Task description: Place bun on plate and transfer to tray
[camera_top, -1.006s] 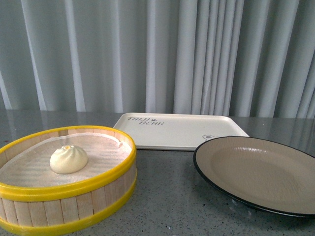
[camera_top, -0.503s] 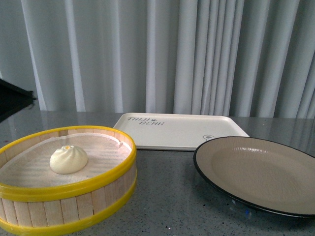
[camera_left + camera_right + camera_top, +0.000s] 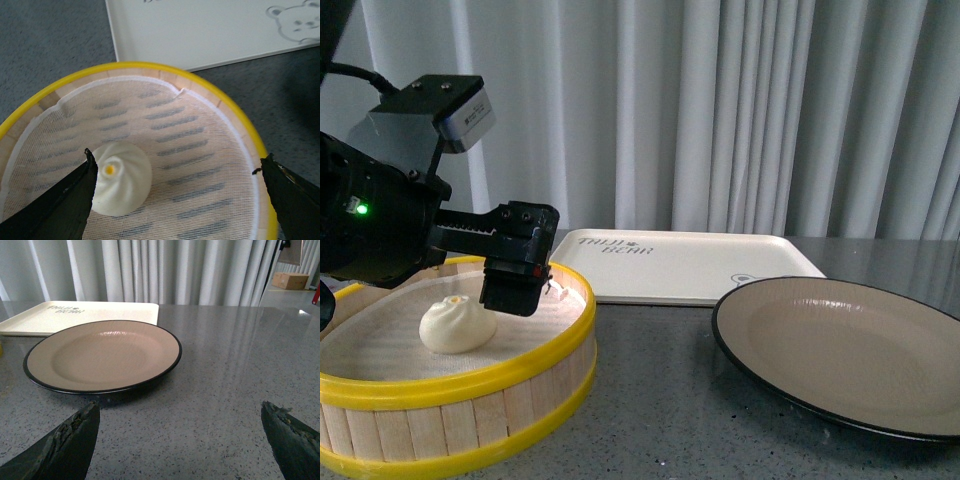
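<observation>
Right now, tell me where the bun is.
Front view, left side: the bun sits inside the yellow-rimmed steamer basket, next to a finger of the open left gripper, nearer the camera than the tray.

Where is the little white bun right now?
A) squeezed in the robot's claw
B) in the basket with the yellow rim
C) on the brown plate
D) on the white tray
B: the bun sits on the white cloth inside the yellow-rimmed basket. The plate and the tray hold no bun, and the left gripper is open, not shut on it.
</observation>
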{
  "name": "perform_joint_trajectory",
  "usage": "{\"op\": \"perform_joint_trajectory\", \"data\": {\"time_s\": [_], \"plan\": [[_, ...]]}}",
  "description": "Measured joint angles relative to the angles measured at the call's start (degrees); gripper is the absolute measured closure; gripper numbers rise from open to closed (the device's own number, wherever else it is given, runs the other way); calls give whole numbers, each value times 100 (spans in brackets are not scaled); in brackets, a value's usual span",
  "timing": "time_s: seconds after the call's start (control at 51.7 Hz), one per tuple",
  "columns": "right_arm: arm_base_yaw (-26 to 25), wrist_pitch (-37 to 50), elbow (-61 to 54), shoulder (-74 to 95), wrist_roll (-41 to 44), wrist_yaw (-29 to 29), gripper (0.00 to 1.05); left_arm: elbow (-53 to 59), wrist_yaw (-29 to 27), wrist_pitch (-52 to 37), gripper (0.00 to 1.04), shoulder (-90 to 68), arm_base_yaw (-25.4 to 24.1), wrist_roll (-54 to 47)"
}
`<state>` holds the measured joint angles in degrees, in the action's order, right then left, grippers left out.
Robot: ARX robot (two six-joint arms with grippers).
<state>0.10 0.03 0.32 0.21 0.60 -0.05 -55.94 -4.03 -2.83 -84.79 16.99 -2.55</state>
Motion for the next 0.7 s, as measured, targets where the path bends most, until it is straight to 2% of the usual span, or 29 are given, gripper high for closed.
{"op": "perform_joint_trajectory", "data": {"time_s": [0.135,0.697], "plan": [[0,0,0,0,0,0,9,-304,9,343,7,-315,-39,116],[0,0,0,0,0,0,9,-1104,-155,763,7,-1119,-232,699]]}}
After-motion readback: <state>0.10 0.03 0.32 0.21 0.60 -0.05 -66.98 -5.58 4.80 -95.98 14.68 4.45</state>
